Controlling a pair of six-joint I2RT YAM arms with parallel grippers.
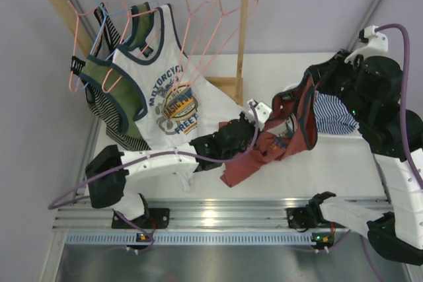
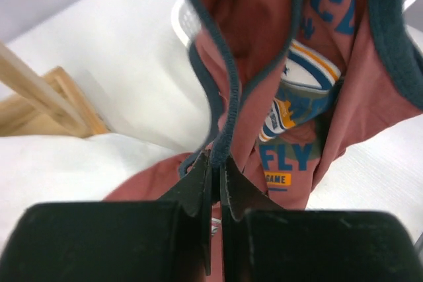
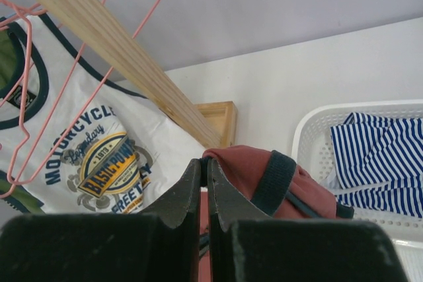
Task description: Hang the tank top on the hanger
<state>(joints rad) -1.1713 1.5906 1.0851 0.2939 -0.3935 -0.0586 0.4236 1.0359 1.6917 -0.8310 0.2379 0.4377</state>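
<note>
Both closed | left gripper (image 2: pixel 215 163) pinches tank top (image 1: pixel 268 153) trim | right gripper (image 3: pixel 206 166) pinches its edge

The left arm (image 1: pixel 155 158) and right arm (image 1: pixel 403 183) share white link shells with bulky black joint housings. A mauve cable (image 1: pixel 395 26) trails each. The left pincer (image 2: pixel 215 176) and right pincer (image 3: pixel 205 179) have black, wedge-shaped fingers (image 2: pixel 193 191).

Tank top (image 1: pixel 266 148) spans middle; white top (image 1: pixel 165 94), rack post (image 1: pixel 243 37) crowd left; near table (image 1: pixel 297 177) free.

Crumpled tank top (image 1: pixel 277 144) aloft; hanger (image 1: pixel 222 4) hanging
</note>
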